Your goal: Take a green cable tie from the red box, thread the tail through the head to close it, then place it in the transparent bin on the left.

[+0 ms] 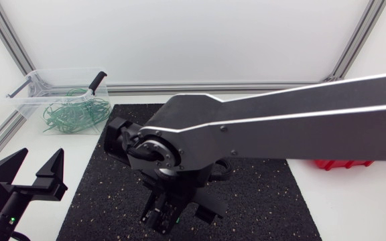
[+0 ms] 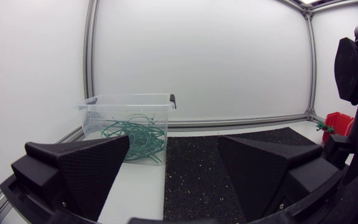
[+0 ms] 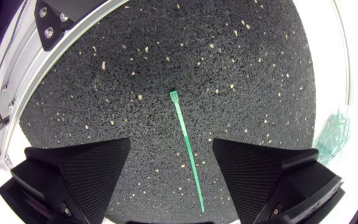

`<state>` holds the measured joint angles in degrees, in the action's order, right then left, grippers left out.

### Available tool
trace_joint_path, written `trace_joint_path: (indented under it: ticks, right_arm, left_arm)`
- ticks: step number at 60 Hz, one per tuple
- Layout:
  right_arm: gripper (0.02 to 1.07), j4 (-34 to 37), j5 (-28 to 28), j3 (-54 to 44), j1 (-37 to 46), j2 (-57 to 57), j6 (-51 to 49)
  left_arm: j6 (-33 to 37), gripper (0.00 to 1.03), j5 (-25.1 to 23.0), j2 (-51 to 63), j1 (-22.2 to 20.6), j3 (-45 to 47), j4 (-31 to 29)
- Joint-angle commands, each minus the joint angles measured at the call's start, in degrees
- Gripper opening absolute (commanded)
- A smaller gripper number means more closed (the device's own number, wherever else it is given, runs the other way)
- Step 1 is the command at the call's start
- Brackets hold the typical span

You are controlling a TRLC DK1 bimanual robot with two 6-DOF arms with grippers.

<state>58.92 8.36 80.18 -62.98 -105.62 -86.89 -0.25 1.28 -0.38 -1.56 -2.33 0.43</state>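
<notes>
The green cable tie [image 3: 187,149] lies straight and unthreaded on the black speckled mat [image 1: 267,194] in the middle of the surface [image 1: 354,201], toward its near edge. Its head points away from the right gripper [image 3: 171,162] and its tail runs back under it. That gripper hangs over the tie with its two fingers wide apart — the tie shows in the gap between them, and neither finger visibly touches it. The right arm [image 1: 300,120] comes in from the right edge and crosses above the mat. It hides most of the red box [image 1: 344,163], which sits by the right edge of the surface.

The left gripper [image 1: 43,157] sits near the near left corner, off the mat, with its fingers spread and nothing between them. It faces the transparent bin [image 1: 66,69] at the far left corner — inside the bin lies a tangle of green ties [image 1: 72,114].
</notes>
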Motion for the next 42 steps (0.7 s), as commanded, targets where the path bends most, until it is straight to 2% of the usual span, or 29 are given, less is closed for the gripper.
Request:
trace_joint_path:
  ticks: [1,22,33,39,42]
  right_arm:
    - [0.99,-0.29,-0.19,0.77,-1.44,-1.25,-1.70]
    - [0.92,-3.19,-2.12,0.33,-1.88,-5.03,-2.84]
    - [0.80,-3.37,-3.70,0.33,-1.88,-6.88,-3.28]
    - [0.78,-3.28,-3.97,0.15,-1.71,-7.76,-3.28]
    - [0.72,-3.28,-4.49,0.24,-1.53,-7.84,-3.28]
  left_arm:
    - [-1.07,0.99,-0.31,-0.14,0.33,2.15,-1.48]
    - [-1.07,0.99,-0.31,-0.14,0.24,2.15,-1.57]
    - [-1.07,0.99,-0.31,-0.14,0.24,2.24,-1.57]
    - [-1.07,0.99,-0.31,-0.14,0.16,2.15,-1.57]
    - [-1.07,0.99,-0.31,-0.14,0.16,2.15,-1.57]
